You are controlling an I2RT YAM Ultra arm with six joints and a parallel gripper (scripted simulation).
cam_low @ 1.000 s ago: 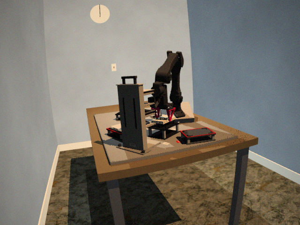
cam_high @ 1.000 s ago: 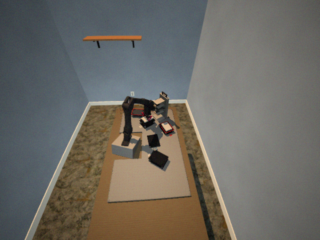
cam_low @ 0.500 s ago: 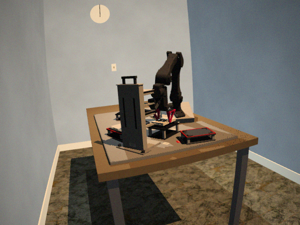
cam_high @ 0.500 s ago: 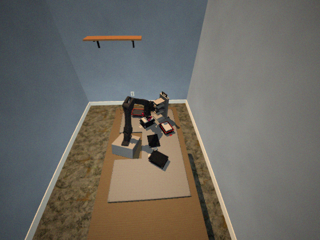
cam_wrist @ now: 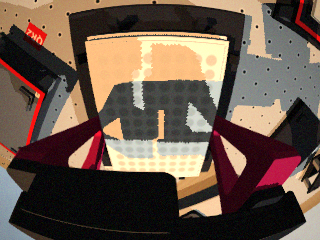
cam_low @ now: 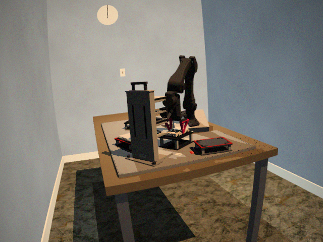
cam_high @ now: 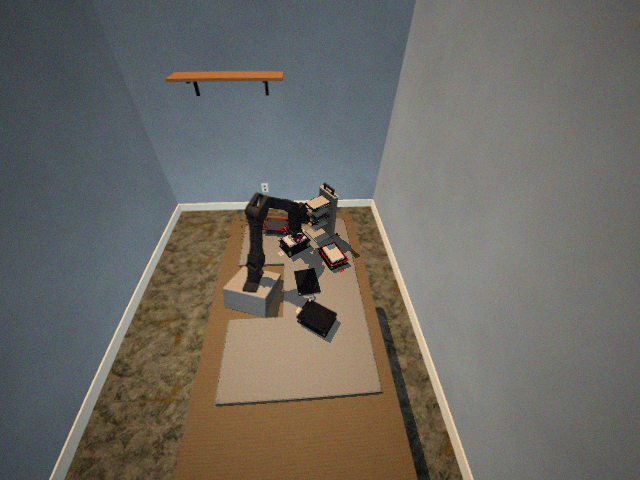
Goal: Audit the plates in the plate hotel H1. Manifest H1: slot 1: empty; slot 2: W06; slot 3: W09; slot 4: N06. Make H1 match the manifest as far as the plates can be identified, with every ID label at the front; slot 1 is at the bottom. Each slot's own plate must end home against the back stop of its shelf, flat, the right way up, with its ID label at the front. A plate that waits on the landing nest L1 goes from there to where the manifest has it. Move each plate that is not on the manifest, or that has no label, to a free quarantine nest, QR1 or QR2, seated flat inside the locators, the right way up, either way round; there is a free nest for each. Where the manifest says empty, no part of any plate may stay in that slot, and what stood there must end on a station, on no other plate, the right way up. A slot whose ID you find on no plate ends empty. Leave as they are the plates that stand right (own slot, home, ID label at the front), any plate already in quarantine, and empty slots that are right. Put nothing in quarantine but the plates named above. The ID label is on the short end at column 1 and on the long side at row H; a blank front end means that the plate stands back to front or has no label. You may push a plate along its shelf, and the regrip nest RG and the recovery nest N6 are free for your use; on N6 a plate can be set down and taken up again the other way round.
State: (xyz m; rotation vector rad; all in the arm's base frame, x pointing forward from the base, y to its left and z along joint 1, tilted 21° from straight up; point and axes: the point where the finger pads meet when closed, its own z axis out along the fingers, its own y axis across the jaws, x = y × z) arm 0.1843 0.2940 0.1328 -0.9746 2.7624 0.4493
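Observation:
My gripper (cam_high: 294,237) (cam_low: 176,130) (cam_wrist: 157,120) points down, its red fingers shut on the long sides of a pale plate (cam_wrist: 160,62). The plate lies level, right over or in a black nest (cam_high: 295,251) (cam_low: 179,138) (cam_wrist: 79,30) before the hotel; whether it is seated I cannot tell. Only the ID label QR2 is readable. Hotel H1 (cam_high: 332,219) (cam_low: 141,117) stands behind; its shelves are partly hidden by the arm, and its IDs are unreadable. Quarantine nest QR2 (cam_low: 213,142) (cam_wrist: 12,107) is empty. The other red-rimmed nest (cam_high: 338,265) bears a pale plate (cam_high: 333,252).
Two dark nests (cam_high: 307,281) (cam_high: 316,317) stand nearer the front in the top view, with no pale plate showing on them. The hotel's shelves reach out close beside the wrist. The grey arm base (cam_high: 248,297) stands on the left.

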